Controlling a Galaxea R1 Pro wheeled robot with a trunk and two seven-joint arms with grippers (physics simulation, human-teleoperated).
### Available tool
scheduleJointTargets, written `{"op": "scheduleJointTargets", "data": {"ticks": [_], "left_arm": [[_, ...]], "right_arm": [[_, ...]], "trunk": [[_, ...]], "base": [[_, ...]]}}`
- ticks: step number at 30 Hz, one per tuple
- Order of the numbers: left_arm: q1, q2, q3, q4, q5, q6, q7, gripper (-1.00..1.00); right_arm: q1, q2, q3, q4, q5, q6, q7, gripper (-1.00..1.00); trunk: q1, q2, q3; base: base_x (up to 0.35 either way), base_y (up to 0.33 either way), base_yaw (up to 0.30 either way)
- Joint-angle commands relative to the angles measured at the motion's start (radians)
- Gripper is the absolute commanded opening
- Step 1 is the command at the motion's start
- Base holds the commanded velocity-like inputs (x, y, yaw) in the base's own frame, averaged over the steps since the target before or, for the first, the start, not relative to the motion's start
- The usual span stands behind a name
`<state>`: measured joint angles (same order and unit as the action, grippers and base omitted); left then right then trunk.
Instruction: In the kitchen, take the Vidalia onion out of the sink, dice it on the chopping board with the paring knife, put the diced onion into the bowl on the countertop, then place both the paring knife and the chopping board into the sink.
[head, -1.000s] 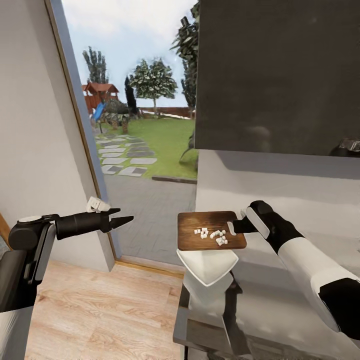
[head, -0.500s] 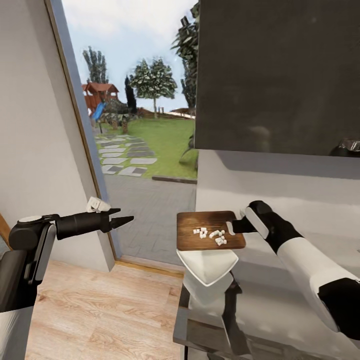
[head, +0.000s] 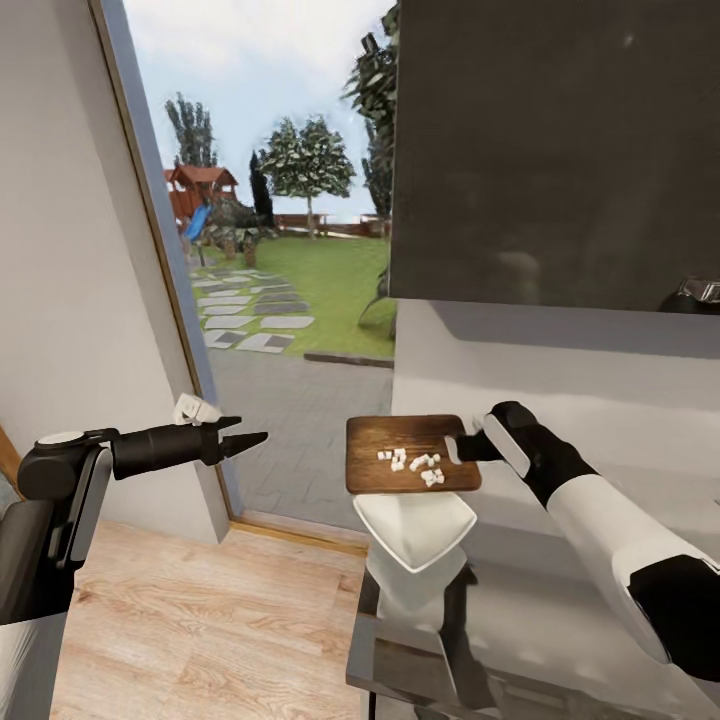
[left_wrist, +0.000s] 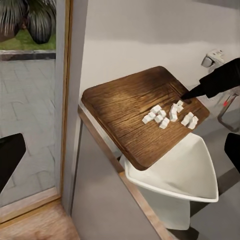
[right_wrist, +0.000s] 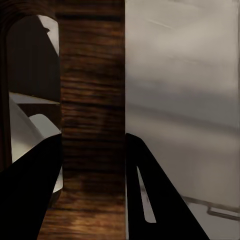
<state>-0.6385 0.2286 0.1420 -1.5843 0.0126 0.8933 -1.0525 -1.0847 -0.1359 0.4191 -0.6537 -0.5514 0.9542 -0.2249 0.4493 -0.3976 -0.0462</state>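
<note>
Two arms in use, one loaded. Right pincer is clenched on the handle end of the board; in the right wrist view both dark fingers bracket the wood beside the slot hole, so the grip is on the strip of wood at the board's edge. Board is held in the air, roughly level, directly over the bowl, which sits at the end of the tabletop next to the window. Onion cubes lie in a loose cluster on the board, toward the gripped end, none in the bowl yet as far as I can see. Judgement: level hold keeps the cubes from sliding early; position over the bowl sets up a tilt-and-tip. Cubes sit nearer the handle than the free edge, so a tilt away from the pincer would run them across the whole board, with risk of strays missing the rim. Left pincer hangs out to the side over the floor, well apart from the board, fingers apart and holding nothing; its camera looks onto board and bowl. Knife and sink not identified.
</note>
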Motion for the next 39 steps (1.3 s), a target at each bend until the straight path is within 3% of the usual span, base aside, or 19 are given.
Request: {"op": "scheduleJointTargets", "data": {"ticks": [1, 18, 30, 39], "left_arm": [[-0.001, 0.000, 0.001, 0.000, 0.001, 0.009, -0.003, 1.00], [-0.001, 0.000, 0.001, 0.000, 0.001, 0.009, -0.003, 1.00], [-0.001, 0.000, 0.001, 0.000, 0.001, 0.009, -0.003, 1.00], [-0.001, 0.000, 0.001, 0.000, 0.001, 0.009, -0.003, 1.00]], "right_arm": [[-0.001, -0.001, 0.007, 0.000, -0.012, -0.007, -0.010, -1.00], [-0.001, -0.001, 0.007, 0.008, -0.012, -0.027, -0.010, -1.00], [-0.001, -0.001, 0.009, 0.090, -0.012, -0.152, -0.007, -1.00], [-0.001, -0.001, 0.009, 0.109, -0.012, -0.170, -0.007, -1.00]], "trunk": [[0.001, -0.002, -0.002], [0.001, -0.002, -0.002], [0.001, -0.002, -0.002], [0.001, -0.002, -0.002]], "base": [[0.000, 0.000, 0.000], [0.000, 0.000, 0.000], [0.000, 0.000, 0.000], [0.000, 0.000, 0.000]]}}
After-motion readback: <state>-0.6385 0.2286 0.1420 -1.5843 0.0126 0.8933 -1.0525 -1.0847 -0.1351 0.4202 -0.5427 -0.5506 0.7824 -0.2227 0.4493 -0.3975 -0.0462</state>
